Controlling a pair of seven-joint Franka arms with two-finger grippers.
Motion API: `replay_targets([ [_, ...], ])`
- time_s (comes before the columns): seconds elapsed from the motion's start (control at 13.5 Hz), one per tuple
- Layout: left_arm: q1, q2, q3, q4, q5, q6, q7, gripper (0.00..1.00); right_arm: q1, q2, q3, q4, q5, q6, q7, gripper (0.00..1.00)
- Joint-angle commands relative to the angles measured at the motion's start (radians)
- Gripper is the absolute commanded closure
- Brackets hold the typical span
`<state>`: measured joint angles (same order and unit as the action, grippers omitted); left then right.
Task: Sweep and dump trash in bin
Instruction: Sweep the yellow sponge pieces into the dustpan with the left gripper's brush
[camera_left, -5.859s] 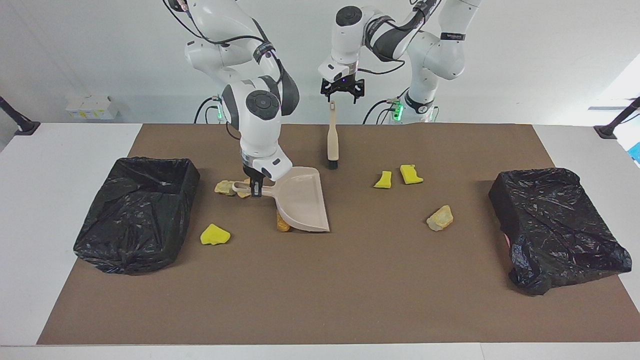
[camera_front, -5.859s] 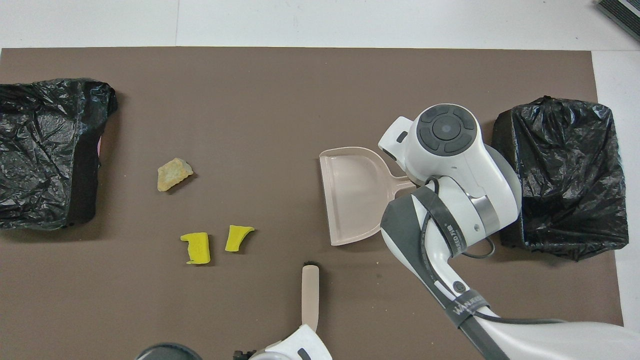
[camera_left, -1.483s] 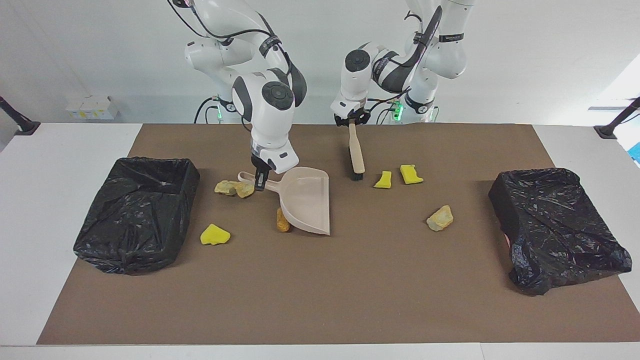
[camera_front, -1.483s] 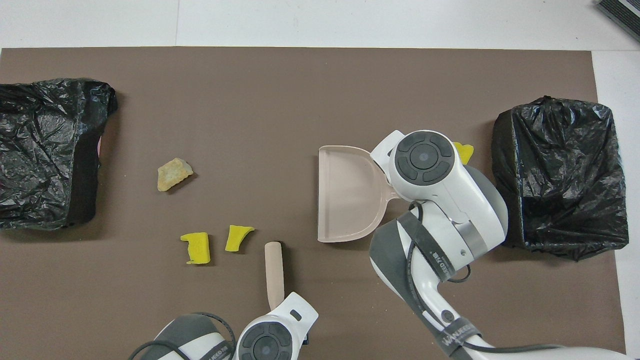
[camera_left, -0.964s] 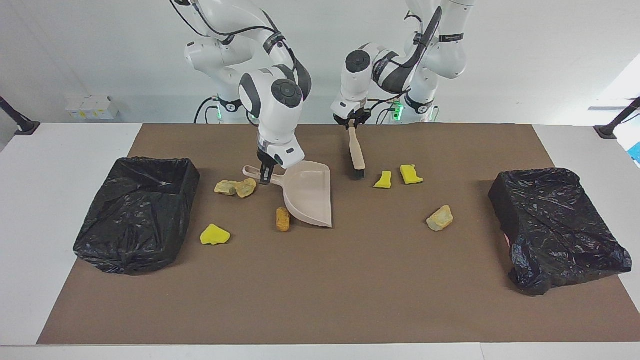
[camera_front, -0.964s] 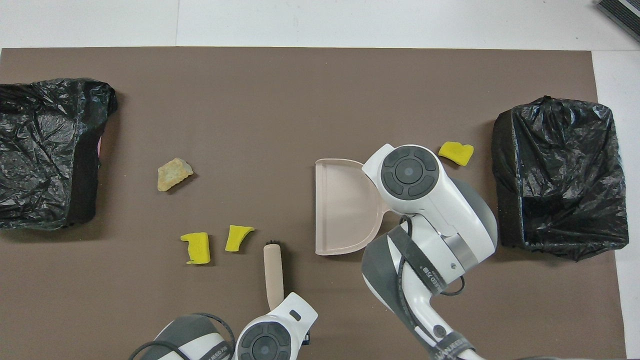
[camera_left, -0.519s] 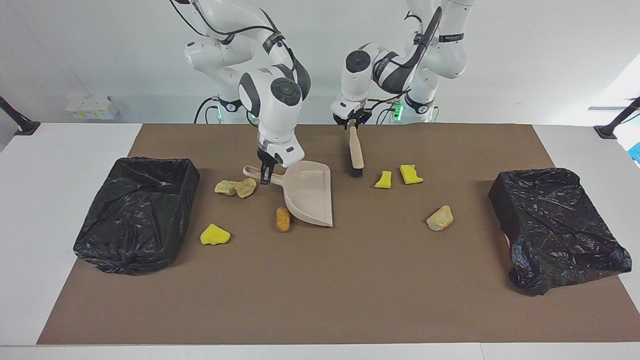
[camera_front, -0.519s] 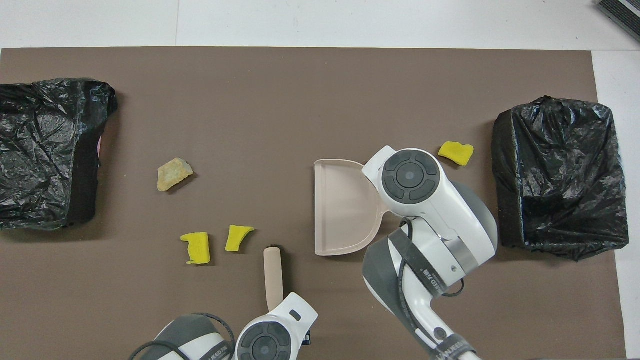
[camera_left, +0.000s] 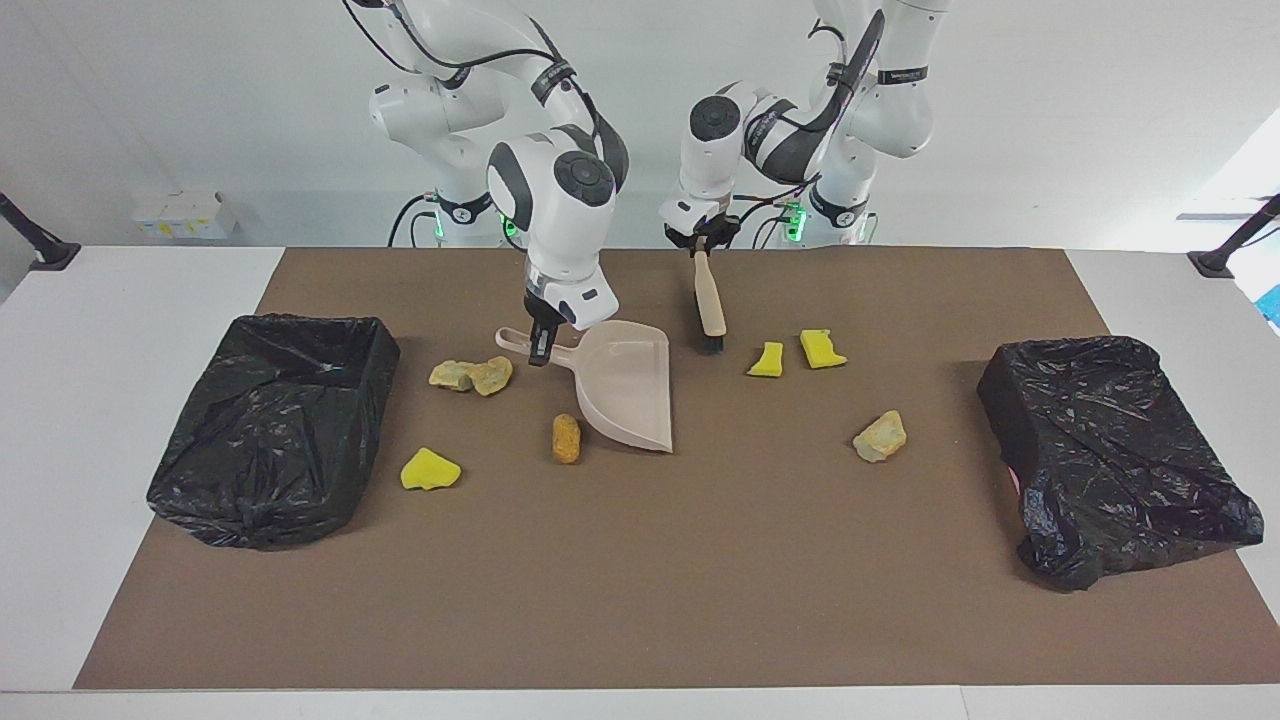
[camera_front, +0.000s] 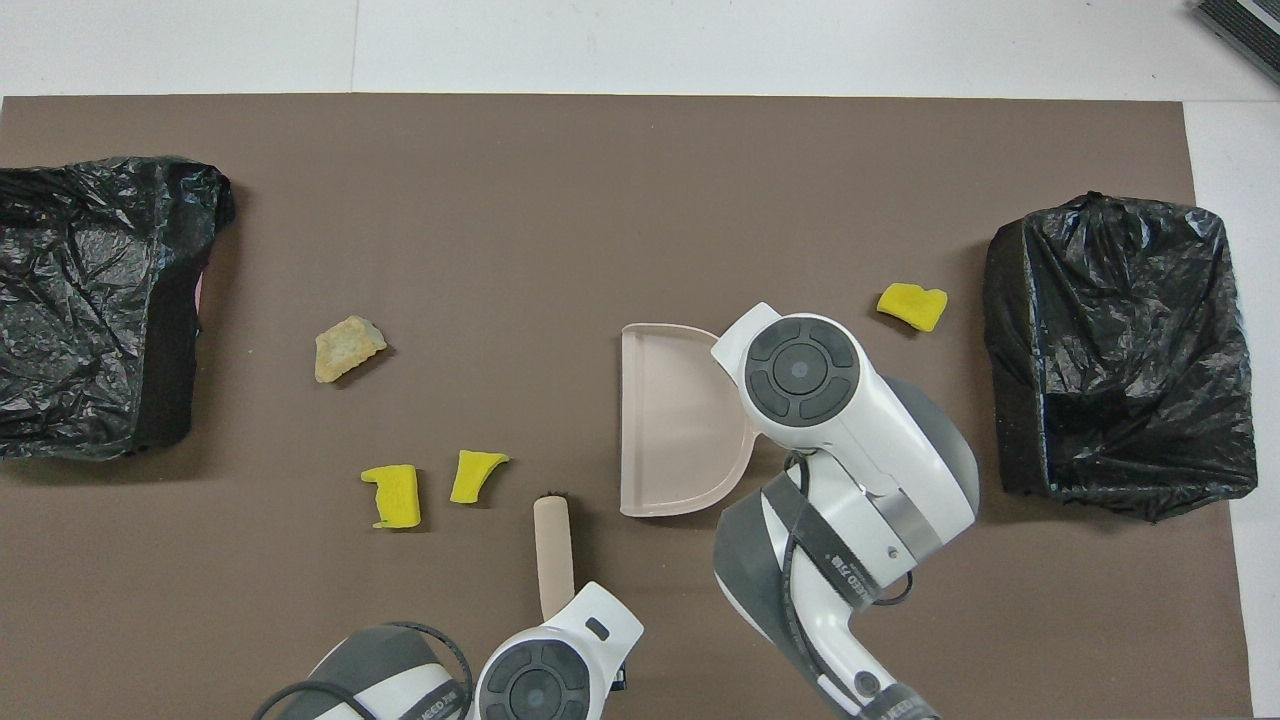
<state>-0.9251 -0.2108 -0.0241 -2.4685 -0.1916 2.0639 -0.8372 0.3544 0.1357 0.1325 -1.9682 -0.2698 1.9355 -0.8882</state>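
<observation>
My right gripper (camera_left: 540, 345) is shut on the handle of the beige dustpan (camera_left: 625, 395), whose open lip faces the left arm's end of the table; the pan also shows in the overhead view (camera_front: 675, 430). My left gripper (camera_left: 700, 243) is shut on the beige brush (camera_left: 709, 300), bristles down on the mat beside two yellow chunks (camera_left: 767, 360) (camera_left: 821, 348). A tan chunk (camera_left: 880, 436) lies farther out. Two tan chunks (camera_left: 453, 375) (camera_left: 493, 375) lie by the dustpan handle, an orange-brown oval (camera_left: 566, 438) lies beside the pan, and a yellow chunk (camera_left: 430, 469) lies near a bin.
A black-lined bin (camera_left: 275, 420) stands at the right arm's end of the brown mat, and another bin (camera_left: 1110, 450) stands at the left arm's end. In the overhead view the right arm (camera_front: 830, 440) covers the handle and the chunks by it.
The dustpan has moved toward the left arm's end of the table, uncovering the orange-brown oval. My left gripper, open over the brush at first, now grips it, tilted by the yellow chunks.
</observation>
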Motion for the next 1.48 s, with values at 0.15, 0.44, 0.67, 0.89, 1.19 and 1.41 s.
replay_targets([
  [0.15,0.090,-0.019,0.012,0.126,0.003,-0.198,0.003,1.00,-0.006,-0.027,0.006,-0.067,0.056,0.057,0.006,1.00],
  [0.44,0.233,-0.039,0.010,0.149,0.038,-0.294,0.001,1.00,0.007,-0.018,0.006,-0.069,0.060,0.089,-0.008,1.00],
  [0.67,0.340,-0.039,0.010,0.140,0.040,-0.353,0.003,1.00,0.032,0.013,0.006,-0.064,0.060,0.120,-0.026,1.00],
  [0.89,0.416,-0.051,0.010,0.111,0.040,-0.361,0.003,1.00,0.061,0.047,0.006,-0.058,0.060,0.170,-0.026,1.00],
  [1.19,0.483,-0.071,0.012,0.074,0.072,-0.355,0.040,1.00,0.061,0.048,0.006,-0.058,0.057,0.174,-0.046,1.00],
  [1.41,0.511,-0.085,0.010,0.031,0.084,-0.332,0.064,1.00,0.061,0.048,0.006,-0.058,0.058,0.174,-0.044,1.00],
])
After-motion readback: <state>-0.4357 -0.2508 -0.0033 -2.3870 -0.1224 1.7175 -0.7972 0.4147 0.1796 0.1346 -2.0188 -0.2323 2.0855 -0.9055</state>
